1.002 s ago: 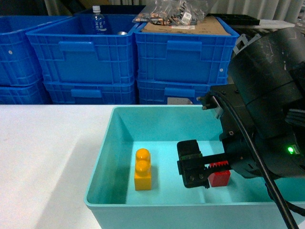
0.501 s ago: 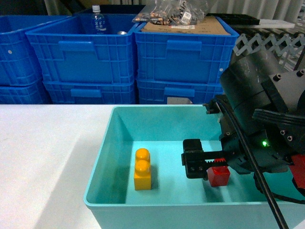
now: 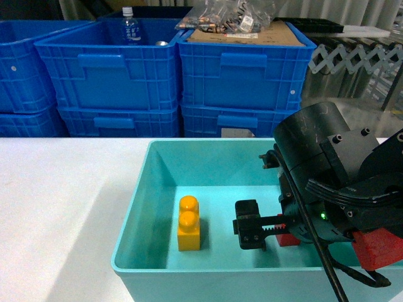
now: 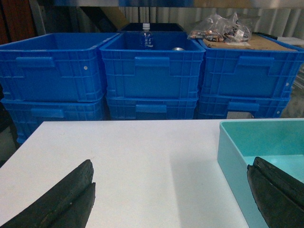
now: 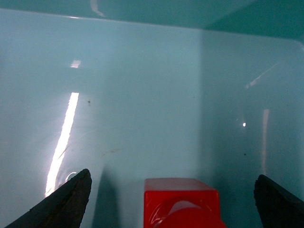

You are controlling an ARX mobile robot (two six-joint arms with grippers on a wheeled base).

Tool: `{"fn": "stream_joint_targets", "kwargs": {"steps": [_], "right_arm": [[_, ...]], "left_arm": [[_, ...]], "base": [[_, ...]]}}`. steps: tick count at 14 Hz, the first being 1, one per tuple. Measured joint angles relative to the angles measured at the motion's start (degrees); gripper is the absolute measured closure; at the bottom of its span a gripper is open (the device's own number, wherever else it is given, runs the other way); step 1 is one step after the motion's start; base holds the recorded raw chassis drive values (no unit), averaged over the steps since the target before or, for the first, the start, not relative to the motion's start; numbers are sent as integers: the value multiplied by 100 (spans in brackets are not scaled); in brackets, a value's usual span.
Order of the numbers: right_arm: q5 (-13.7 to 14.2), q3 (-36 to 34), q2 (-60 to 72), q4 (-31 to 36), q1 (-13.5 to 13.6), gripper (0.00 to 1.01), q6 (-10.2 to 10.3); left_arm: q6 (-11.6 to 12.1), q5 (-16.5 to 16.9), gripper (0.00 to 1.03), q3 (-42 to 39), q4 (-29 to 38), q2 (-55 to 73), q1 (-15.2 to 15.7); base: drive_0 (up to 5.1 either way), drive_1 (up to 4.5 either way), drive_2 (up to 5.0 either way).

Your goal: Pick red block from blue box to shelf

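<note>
red block (image 5: 181,202) between right gripper (image 5: 173,199) fingers; untouched; jaws wide

Stacked dark blue crates (image 3: 170,69) behind a white table (image 3: 56,207)

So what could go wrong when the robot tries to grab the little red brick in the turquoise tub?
The right gripper is open around the small red plastic brick, not yet clamped, so the brick might slip or tip as the jaws shut. The tall orange-yellow brick nearby could get bumped, and the turquoise plastic tub's wall could catch the arm.
</note>
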Motion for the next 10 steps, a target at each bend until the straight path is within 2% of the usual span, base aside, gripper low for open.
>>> {"fn": "stream_joint_targets", "kwargs": {"steps": [2, 4, 5, 10], "right_arm": [[170, 0, 131, 190, -2, 3, -101], [221, 26, 219, 238, -2, 3, -151], [214, 26, 254, 286, -2, 11, -151], [157, 59, 323, 428, 39, 64, -302]], "left_arm": [[0, 2, 5, 0, 0, 0, 0], [0, 0, 5, 0, 0, 0, 0], [0, 0, 5, 0, 0, 0, 0], [0, 2, 5, 0, 0, 0, 0]], "base": [[0, 0, 0], [0, 0, 0], [0, 0, 0], [0, 0, 0]]}}
